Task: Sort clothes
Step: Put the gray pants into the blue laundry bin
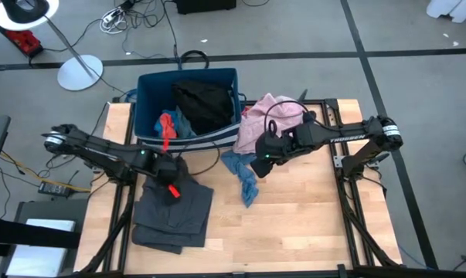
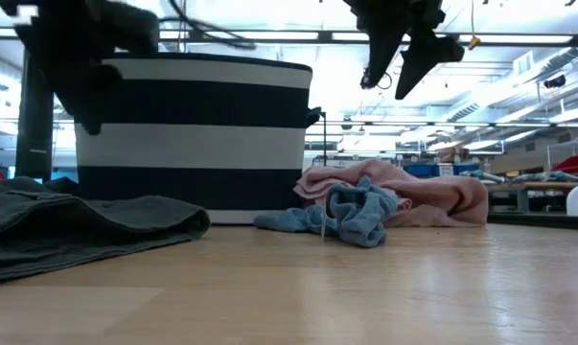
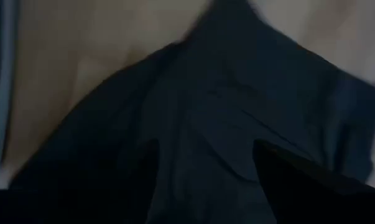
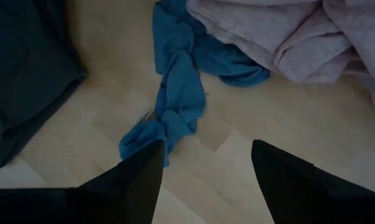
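Note:
A dark grey garment (image 1: 175, 216) lies flat on the table's near left, and it fills the left wrist view (image 3: 193, 106). My left gripper (image 1: 171, 182) hangs open just above its far end, touching nothing. A grey-blue garment (image 4: 175, 106) lies twisted in a strip at the table's middle, its far end against a pink garment (image 1: 271, 116) heaped on the far right. My right gripper (image 4: 206, 180) is open and points down above the grey-blue strip's near end, well clear of it (image 2: 404, 57).
A dark blue bin (image 1: 188, 108) with a striped base stands at the table's far edge. It holds a black garment (image 1: 204, 104), a red-orange one (image 1: 166, 127) and a bright blue one. Bare wood lies at the near right (image 1: 294, 224).

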